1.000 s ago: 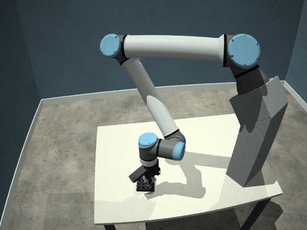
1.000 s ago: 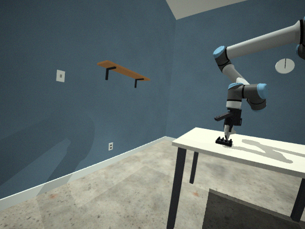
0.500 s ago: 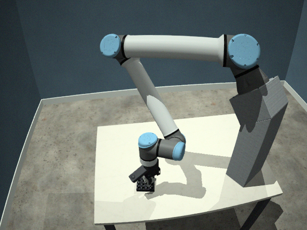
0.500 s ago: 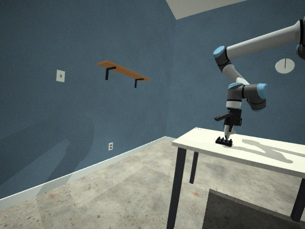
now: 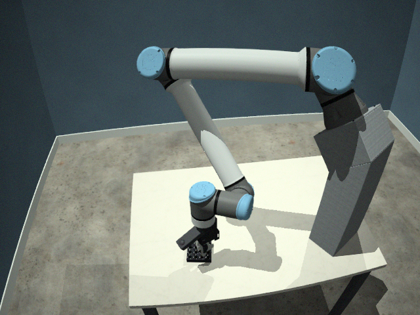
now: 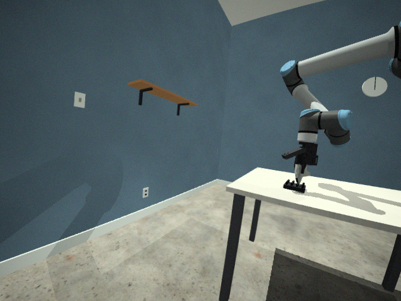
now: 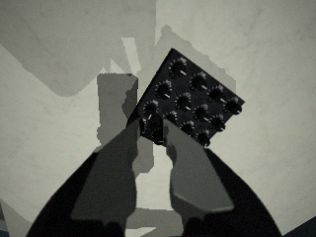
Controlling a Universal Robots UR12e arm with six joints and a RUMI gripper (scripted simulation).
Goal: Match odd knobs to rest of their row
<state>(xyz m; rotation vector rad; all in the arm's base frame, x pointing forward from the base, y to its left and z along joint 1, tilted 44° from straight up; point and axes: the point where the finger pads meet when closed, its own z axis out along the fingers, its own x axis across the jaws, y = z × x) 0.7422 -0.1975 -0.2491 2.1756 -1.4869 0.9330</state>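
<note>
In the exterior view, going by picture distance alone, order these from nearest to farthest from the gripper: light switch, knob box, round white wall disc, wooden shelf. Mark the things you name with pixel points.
1. Knob box point(image 5: 199, 260) point(image 6: 294, 187) point(image 7: 191, 90): on the table, just below the fingertips.
2. Round white wall disc point(image 6: 369, 87): upper right.
3. Wooden shelf point(image 6: 165, 93): upper left.
4. Light switch point(image 6: 76, 100): far left.

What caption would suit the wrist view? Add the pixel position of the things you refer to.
Pincer point(image 7: 151, 118) tips reach one corner of a black box point(image 7: 190, 94) of knobs point(image 7: 184, 101).
</note>
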